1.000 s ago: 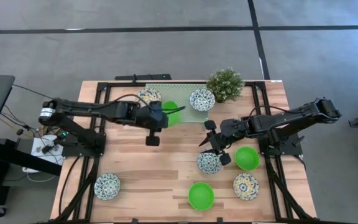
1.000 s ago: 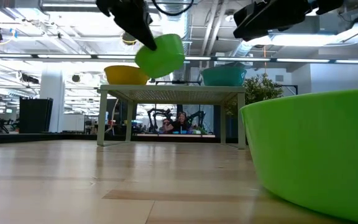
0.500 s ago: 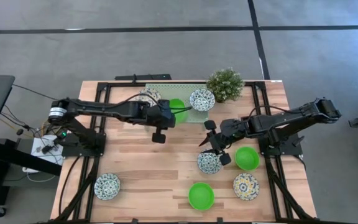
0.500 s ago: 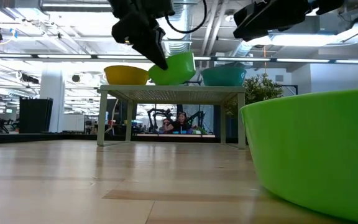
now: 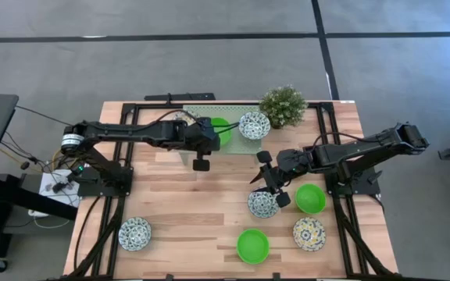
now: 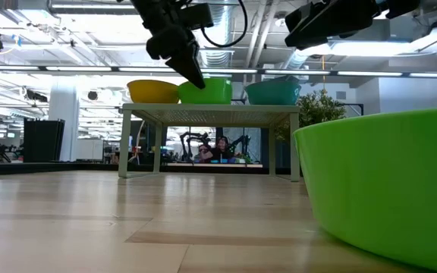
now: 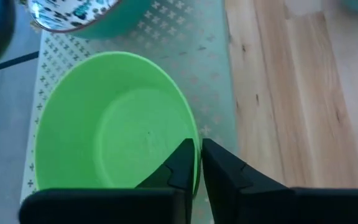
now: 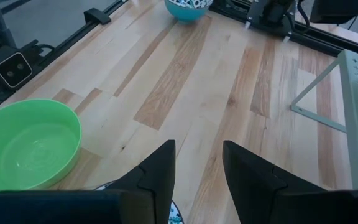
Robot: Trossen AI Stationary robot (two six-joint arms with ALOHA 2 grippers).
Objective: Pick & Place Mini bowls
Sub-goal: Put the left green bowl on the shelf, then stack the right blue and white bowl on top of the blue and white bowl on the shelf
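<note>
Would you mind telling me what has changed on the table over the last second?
The left gripper has carried the green bowl toward the far edge and set it down on the raised perforated shelf, between two patterned bowls; its fingers still straddle the bowl's rim. The right gripper stays hovering open over the patterned bowl, and the other bowls have not moved.

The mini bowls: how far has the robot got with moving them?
Done: one patterned white bowl and a half-hidden second one sit on the pale perforated rack. In hand: the left hand pinches the rim of a plain green bowl resting on that rack. Left: five bowls on the wooden table, two green, three patterned; the open right hand hovers over one.
</note>
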